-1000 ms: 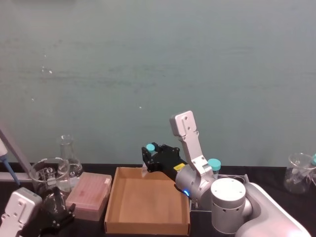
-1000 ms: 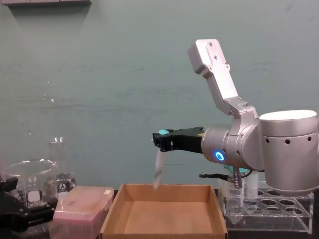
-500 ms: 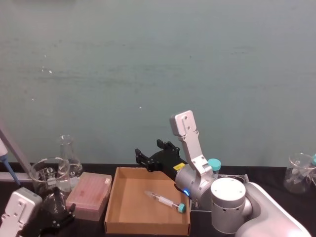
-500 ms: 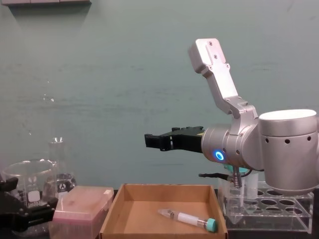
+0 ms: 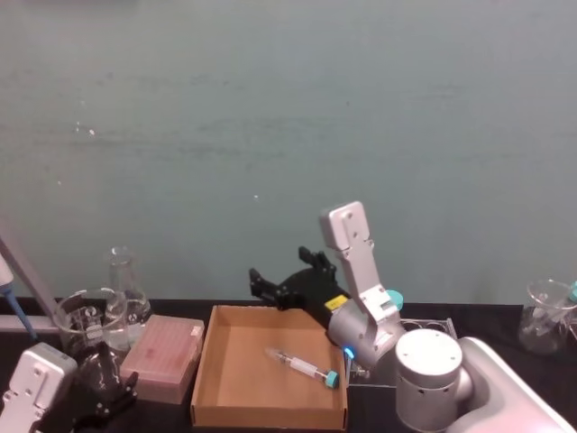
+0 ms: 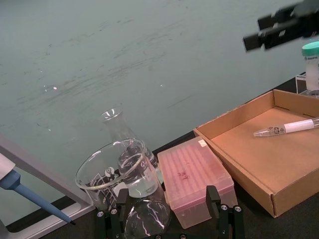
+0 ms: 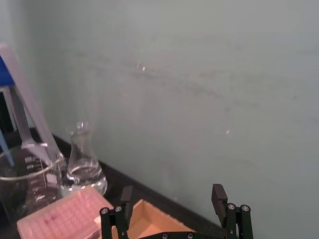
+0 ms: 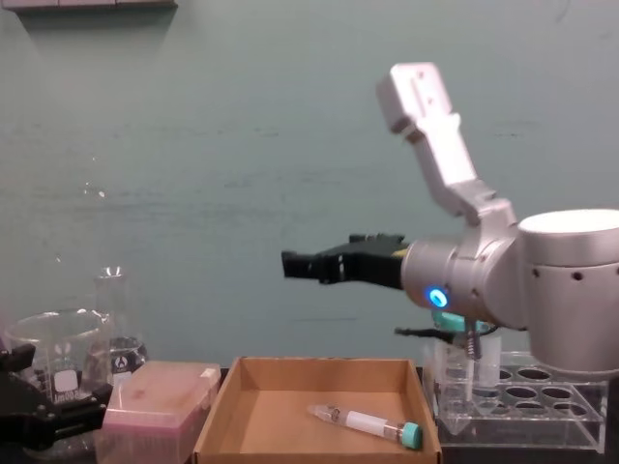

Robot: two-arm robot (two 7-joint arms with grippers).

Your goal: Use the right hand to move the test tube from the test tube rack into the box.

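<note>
The right hand (image 8: pixel 302 264) is hovering above the box (image 8: pixel 215 418), its black fingers (image 5: pixel 260 281) spread wide and gripping nothing. The box is sitting on the dark table, and the tube (image 8: pixel 363 423) is lying flat on its floor toward the right wall, teal cap pointing to the rack (image 8: pixel 527 412). The rack is standing just right of the box, partly hidden behind the silver arm. A pink box (image 5: pixel 163 357) is resting just left of the cardboard one, with a beaker (image 5: pixel 86 322) and flask (image 5: pixel 125 287) beyond it. The left gripper (image 6: pixel 169 215) is waiting low at the left, fingers apart, with the beaker and pink box just ahead of them.
</note>
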